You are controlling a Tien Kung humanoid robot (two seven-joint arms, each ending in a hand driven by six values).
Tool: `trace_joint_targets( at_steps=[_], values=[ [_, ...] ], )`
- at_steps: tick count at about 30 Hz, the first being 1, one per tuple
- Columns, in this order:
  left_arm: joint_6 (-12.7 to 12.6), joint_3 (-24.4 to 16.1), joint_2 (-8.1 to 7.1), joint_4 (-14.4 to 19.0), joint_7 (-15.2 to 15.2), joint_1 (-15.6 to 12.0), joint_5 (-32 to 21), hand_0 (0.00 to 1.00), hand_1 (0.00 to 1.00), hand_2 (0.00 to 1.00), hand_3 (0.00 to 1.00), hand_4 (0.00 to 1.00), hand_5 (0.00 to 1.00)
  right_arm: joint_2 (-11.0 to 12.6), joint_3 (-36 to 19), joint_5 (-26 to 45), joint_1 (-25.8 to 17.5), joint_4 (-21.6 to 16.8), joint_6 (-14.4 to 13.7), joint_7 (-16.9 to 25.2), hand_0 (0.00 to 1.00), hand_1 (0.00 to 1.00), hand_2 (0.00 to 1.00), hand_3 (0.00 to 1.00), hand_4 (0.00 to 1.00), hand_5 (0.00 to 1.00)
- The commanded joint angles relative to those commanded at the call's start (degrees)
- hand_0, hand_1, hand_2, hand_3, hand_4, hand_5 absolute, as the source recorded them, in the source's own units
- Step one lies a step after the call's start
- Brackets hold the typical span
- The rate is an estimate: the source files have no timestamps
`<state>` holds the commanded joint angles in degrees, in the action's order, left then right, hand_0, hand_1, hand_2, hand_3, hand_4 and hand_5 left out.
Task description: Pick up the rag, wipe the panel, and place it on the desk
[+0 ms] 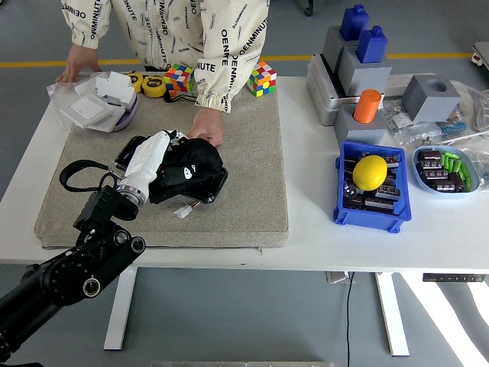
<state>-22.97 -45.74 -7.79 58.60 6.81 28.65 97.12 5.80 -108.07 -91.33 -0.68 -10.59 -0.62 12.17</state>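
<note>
left hand [157, 157] grasps rag [191, 163] | rag on panel [218, 183] right end, centre-left | panel axis runs left-right | person's hand [206, 126] steadies far edge

A person's hand [206, 127] rests at the far edge of the glossy black panel [216, 182], blocking approach from behind, while two multicoloured puzzle cubes [260, 79] line the far rim of the grey felt mat [252, 183]. A strip at the mat's right side lies open; a blue plastic bin [372, 215] crowds the white table [306, 237] beyond.
</note>
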Motion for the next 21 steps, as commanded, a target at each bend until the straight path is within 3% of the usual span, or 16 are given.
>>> trace_joint_targets(
  at_steps=[10, 21],
  values=[
    [0.02, 4.59, 0.38, 2.68, 0.15, 0.52, -1.14, 0.255, 0.367, 0.376, 0.56, 0.668, 0.002, 0.02, 0.0, 0.11, 0.09, 0.0, 0.0, 0.04, 0.521, 0.552, 0.49, 0.519, 0.848, 0.348],
    [-0.76, -0.54, 0.59, -1.09, -0.76, 0.72, 0.13, 0.253, 0.365, 0.373, 0.561, 0.67, 0.002, 0.08, 0.18, 0.13, 0.05, 0.0, 0.0, 0.02, 0.522, 0.55, 0.49, 0.519, 0.849, 0.348]
  ],
)
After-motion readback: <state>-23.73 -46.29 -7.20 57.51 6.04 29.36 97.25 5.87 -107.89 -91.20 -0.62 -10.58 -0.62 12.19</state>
